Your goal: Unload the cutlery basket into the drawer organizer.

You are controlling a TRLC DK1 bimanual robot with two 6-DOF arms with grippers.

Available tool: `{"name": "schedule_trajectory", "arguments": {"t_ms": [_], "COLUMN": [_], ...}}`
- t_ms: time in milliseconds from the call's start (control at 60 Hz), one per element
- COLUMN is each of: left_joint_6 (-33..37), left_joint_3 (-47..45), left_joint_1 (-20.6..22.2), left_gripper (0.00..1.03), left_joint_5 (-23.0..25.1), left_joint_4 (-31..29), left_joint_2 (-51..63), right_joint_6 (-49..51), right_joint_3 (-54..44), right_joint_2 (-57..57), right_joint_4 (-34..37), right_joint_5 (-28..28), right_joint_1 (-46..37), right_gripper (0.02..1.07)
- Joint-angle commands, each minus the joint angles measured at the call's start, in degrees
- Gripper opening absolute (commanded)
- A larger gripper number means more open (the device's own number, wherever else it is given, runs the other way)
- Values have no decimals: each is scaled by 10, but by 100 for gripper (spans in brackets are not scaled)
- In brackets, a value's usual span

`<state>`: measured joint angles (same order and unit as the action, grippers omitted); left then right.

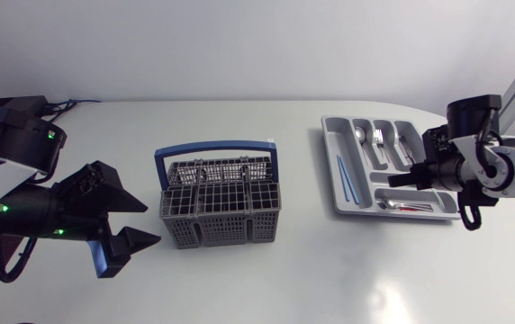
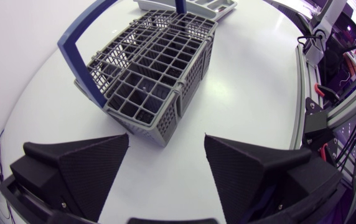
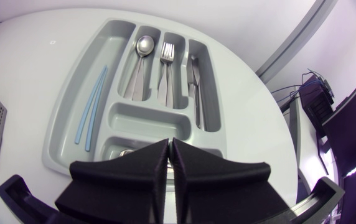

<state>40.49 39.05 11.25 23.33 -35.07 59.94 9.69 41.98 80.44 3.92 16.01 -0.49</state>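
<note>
Head view: cutlery basket [image 1: 220, 205] mid-table, blue handle up. Drawer organizer [image 1: 329, 157] well apart, toward right arm. Left gripper [image 1: 152, 222] just beside basket, jaws spread wide, holding nothing. Right gripper [image 1: 391, 180] over organizer's crosswise compartments.

Left wrist view: basket ahead of the open fingers; visible cells look empty.

Right wrist view: jaws pressed together, nothing seen between. Below: spoon [image 3: 144, 46], fork [image 3: 167, 53], knife [image 3: 193, 74] in long slots, blue sticks [image 3: 91, 115] in side slot.

Judged: unloading at or near its end. Next: check basket for leftovers before withdrawing.
</note>
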Motion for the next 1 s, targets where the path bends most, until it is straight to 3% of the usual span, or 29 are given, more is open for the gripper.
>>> {"name": "schedule_trajectory", "arguments": {"t_ms": [0,117,250,350,417,567,850,983], "left_joint_6": [-5,-4,-2,-1,-1,1,29,25], "left_joint_3": [10,10,9,9,9,9,-18,-27], "left_joint_1": [-7,-8,-8,-8,-8,-25,-79,-83], "left_gripper": [98,98,98,98,98,98,98,98], "left_joint_5": [1,1,1,1,1,0,0,0], "left_joint_4": [-10,-11,-10,-9,-9,-11,25,62], "left_joint_2": [-4,-6,-6,-4,-4,-4,20,63], "right_joint_6": [9,-4,-18,-27,-29,-28,-41,-67], "right_joint_3": [-22,-36,-48,-50,-52,-53,-52,-46], "right_joint_2": [36,68,86,85,74,17,-123,-119], "right_joint_4": [-29,-55,-72,-72,-71,-48,-3,-11], "right_joint_5": [15,22,27,27,27,25,-64,-111], "right_joint_1": [5,19,42,57,67,90,179,211], "right_gripper": [8,9,39,51,65,78,77,44]}}
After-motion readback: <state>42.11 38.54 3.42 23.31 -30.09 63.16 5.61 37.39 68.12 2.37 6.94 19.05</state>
